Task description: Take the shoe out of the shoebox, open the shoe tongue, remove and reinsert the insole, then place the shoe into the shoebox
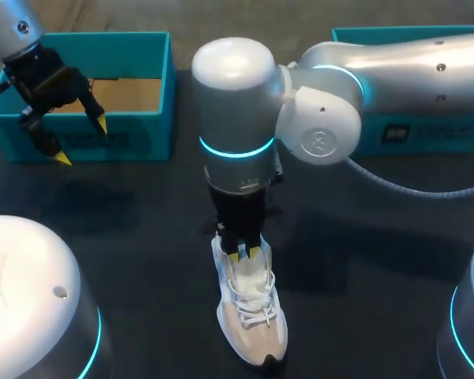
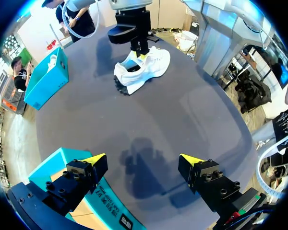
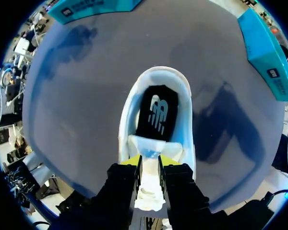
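Vertically posed, right fingers (image 1: pixel 244 253) pinching the shoe tongue (image 3: pixel 145 144), left fingers (image 1: pixel 81 140) spread wide, tilted over the shoebox (image 1: pixel 142 136) front

The white low-top fabric sneaker (image 1: pixel 251 316) has white laces, a dark outsole edge and a black insole (image 3: pixel 157 112) printed with a white logo mark. The open cardboard shoebox (image 1: pixel 134 140) is teal outside and plain brown inside; the matte table surface (image 1: pixel 142 237) is dark grey-blue. The black two-finger left gripper (image 1: pixel 81 141) and black two-finger right gripper (image 1: pixel 244 253) have bright yellow tips (same scheme on both), and the silver right arm (image 1: pixel 237 95) has a glowing cyan ring.
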